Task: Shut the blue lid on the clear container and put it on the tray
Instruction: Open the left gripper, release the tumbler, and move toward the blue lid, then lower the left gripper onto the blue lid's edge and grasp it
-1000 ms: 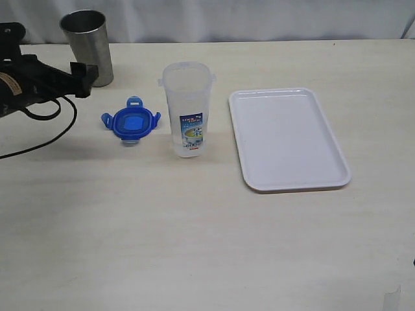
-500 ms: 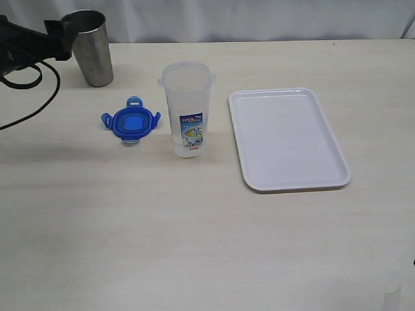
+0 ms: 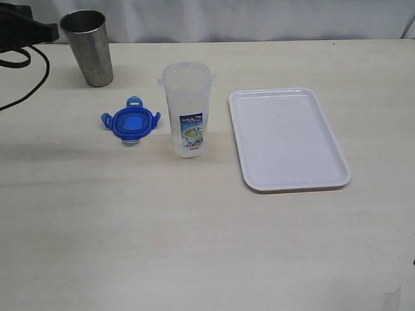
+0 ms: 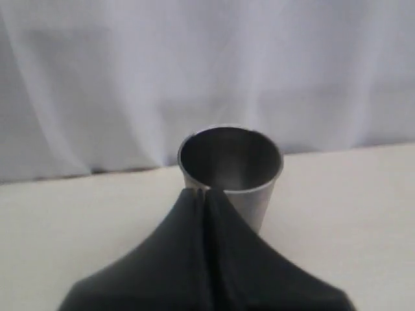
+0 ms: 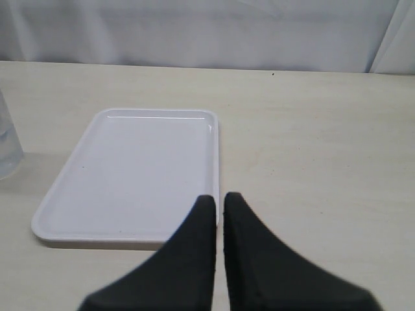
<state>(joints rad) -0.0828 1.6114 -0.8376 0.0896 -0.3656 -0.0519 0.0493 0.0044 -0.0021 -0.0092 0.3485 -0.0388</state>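
Observation:
The blue lid point(image 3: 130, 123) lies flat on the table, just left of the clear container point(image 3: 187, 109), which stands upright and uncovered. To the container's right lies the white tray point(image 3: 288, 138), bare; its rim point(image 5: 126, 237) also shows in the right wrist view. My left gripper point(image 4: 205, 192) is shut with nothing in it, far from the lid at the back left corner point(image 3: 40, 29). My right gripper point(image 5: 219, 199) is shut and empty, held well away from the tray; it is out of the exterior view.
A tapered steel cup point(image 3: 88, 47) stands at the back left, close in front of my left gripper; the left wrist view looks into the cup's mouth point(image 4: 230, 155). A black cable point(image 3: 29, 91) trails over the table's left side. A white curtain hangs behind the table.
My left arm has pulled back and up toward the back left corner, away from the lid. Its jaws have closed from open to shut. Lid, container and tray have not moved.

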